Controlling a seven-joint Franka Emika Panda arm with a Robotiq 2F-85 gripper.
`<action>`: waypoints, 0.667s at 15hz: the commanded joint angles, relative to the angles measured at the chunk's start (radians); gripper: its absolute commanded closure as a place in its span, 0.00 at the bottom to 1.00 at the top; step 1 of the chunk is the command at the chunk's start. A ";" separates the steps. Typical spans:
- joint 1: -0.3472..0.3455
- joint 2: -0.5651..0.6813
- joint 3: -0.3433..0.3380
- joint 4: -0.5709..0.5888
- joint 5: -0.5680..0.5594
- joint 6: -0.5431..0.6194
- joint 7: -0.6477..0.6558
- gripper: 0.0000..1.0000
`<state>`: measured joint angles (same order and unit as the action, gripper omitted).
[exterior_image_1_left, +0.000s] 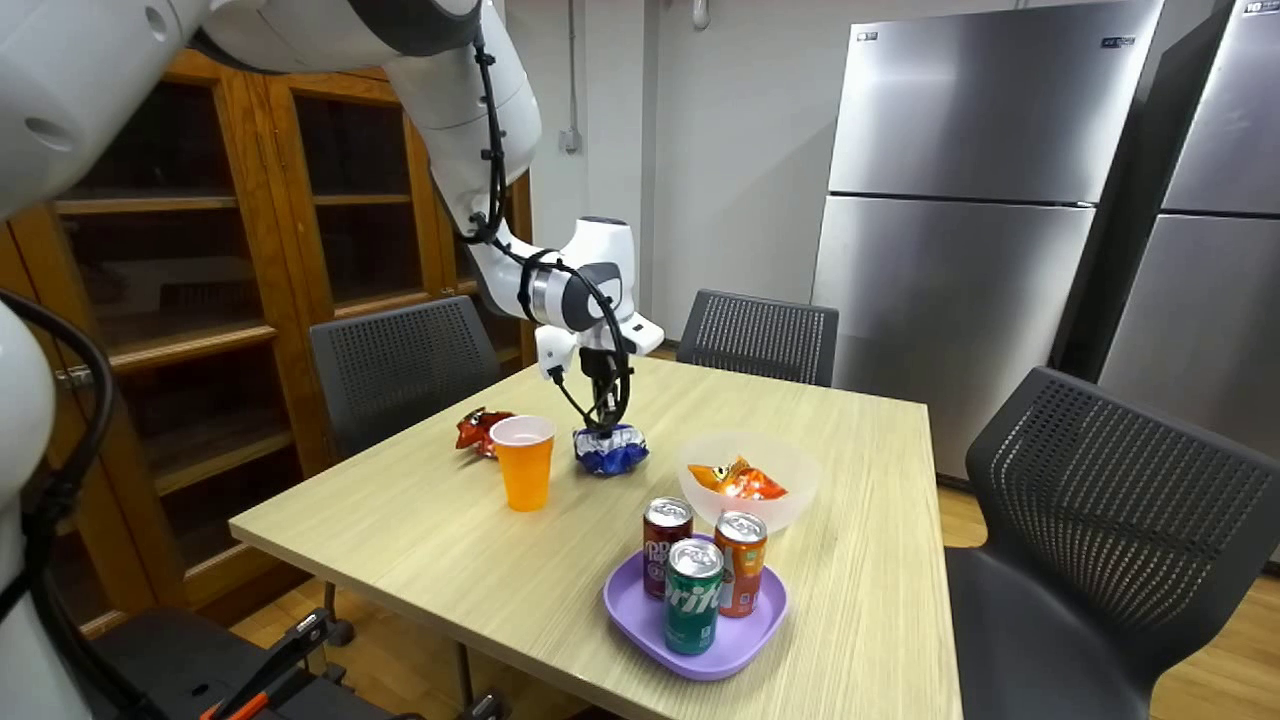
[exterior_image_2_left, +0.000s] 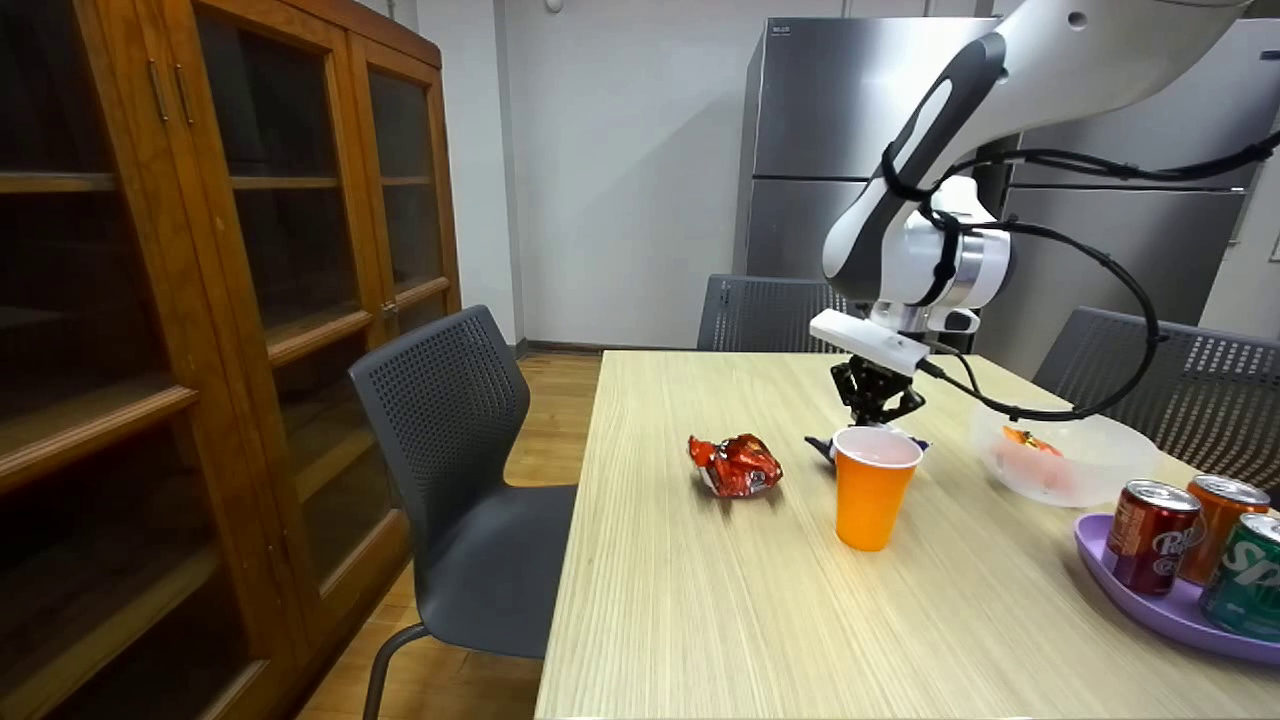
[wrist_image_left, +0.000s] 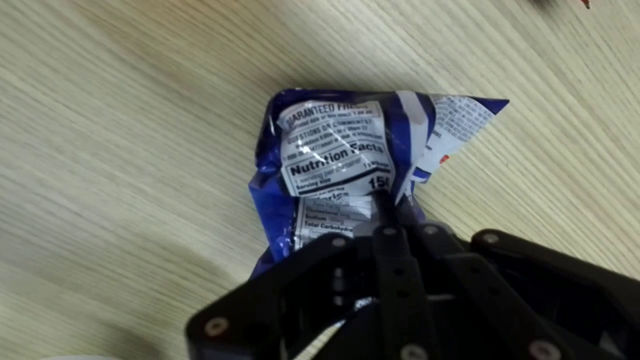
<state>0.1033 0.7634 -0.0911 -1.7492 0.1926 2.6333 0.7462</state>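
Note:
A blue snack bag (exterior_image_1_left: 610, 456) with white label panels lies on the wooden table. My gripper (wrist_image_left: 396, 207) points down over it, its fingers brought together with a fold of the wrapper pinched at the tips. In the wrist view the printed back of the bag (wrist_image_left: 335, 145) shows, and its lower part is hidden under the gripper. An orange cup (exterior_image_2_left: 868, 500) stands upright close by and covers most of the bag in that exterior view. Beyond the cup lies a crumpled red snack bag (exterior_image_2_left: 737, 466), apart from the gripper.
A translucent bowl (exterior_image_1_left: 803, 475) holds an orange wrapper (exterior_image_1_left: 738, 480). Near the table's front a purple plate (exterior_image_1_left: 640, 622) carries three soda cans (exterior_image_1_left: 692, 600). Dark chairs (exterior_image_2_left: 465, 500) stand around the table edges, and a wooden cabinet (exterior_image_2_left: 240, 350) is alongside.

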 joint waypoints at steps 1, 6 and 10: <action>0.018 -0.016 -0.013 0.004 0.004 -0.021 0.021 1.00; 0.026 -0.062 -0.008 -0.023 0.002 -0.008 0.012 1.00; 0.031 -0.128 -0.009 -0.047 -0.001 0.009 0.007 1.00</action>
<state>0.1211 0.7127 -0.0911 -1.7498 0.1926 2.6344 0.7462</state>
